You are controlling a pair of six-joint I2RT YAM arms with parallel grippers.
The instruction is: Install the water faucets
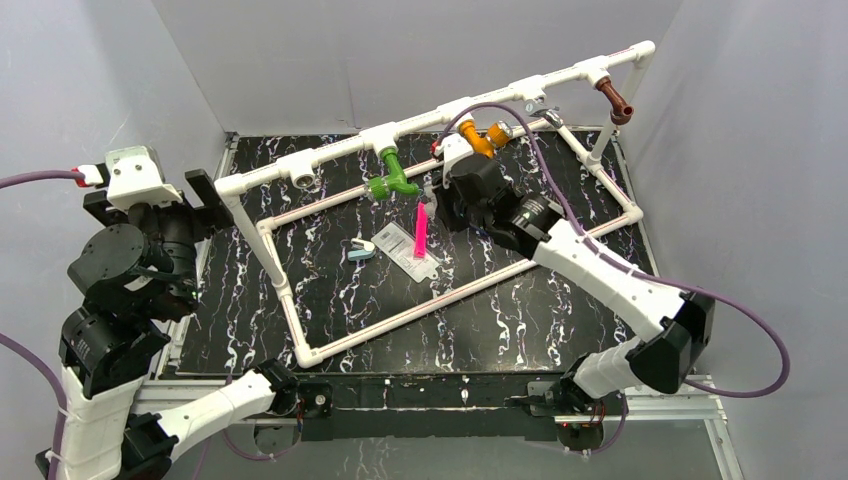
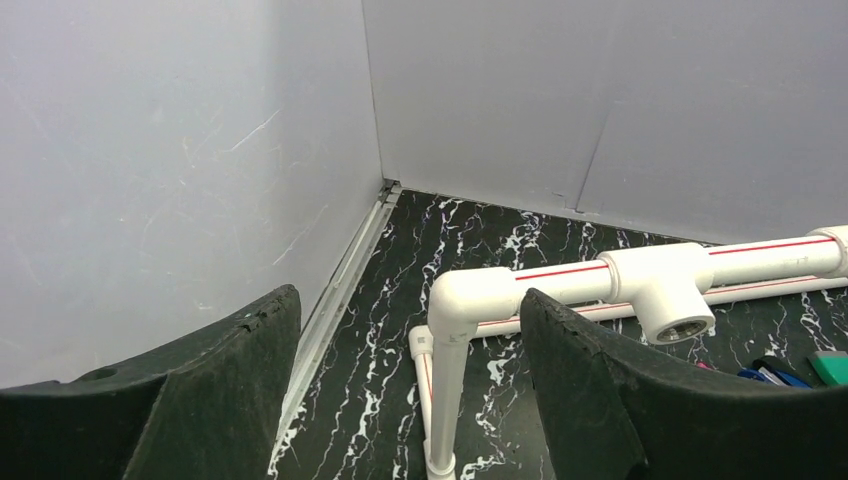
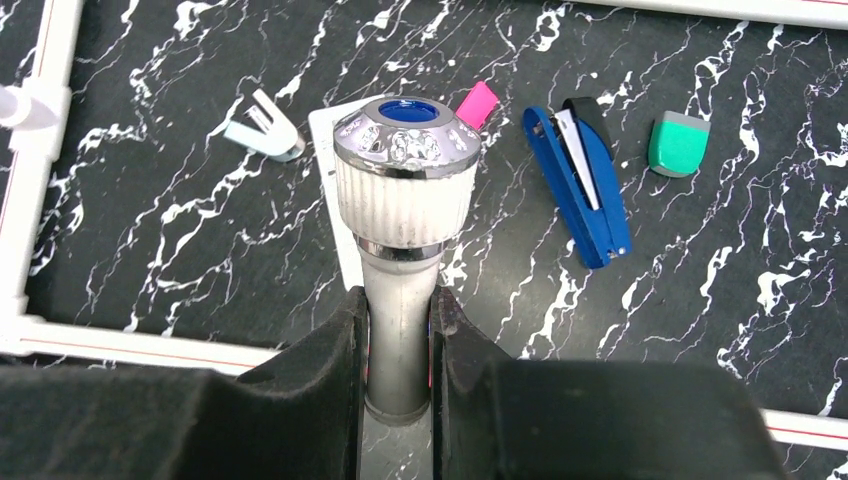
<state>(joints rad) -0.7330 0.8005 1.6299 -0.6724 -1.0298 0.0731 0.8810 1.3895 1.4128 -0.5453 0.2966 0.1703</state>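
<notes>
A white pipe frame (image 1: 330,155) stands on the black marbled table. On its top rail hang a green faucet (image 1: 395,172), an orange faucet (image 1: 480,135) and a brown faucet (image 1: 615,100). My right gripper (image 3: 398,330) is shut on the stem of a white faucet (image 3: 405,170) with a chrome, blue-centred knob, held over the table inside the frame just below the orange faucet. My left gripper (image 2: 408,298) stands open and empty by the frame's left corner elbow (image 2: 460,300). An empty tee socket (image 2: 680,320) sits just right of that elbow.
Inside the frame lie a pink piece (image 1: 421,230), a clear packet (image 1: 405,250), a blue stapler (image 3: 580,185), a teal eraser (image 3: 678,143) and a pale blue clip (image 3: 262,130). Grey walls close in the back and both sides.
</notes>
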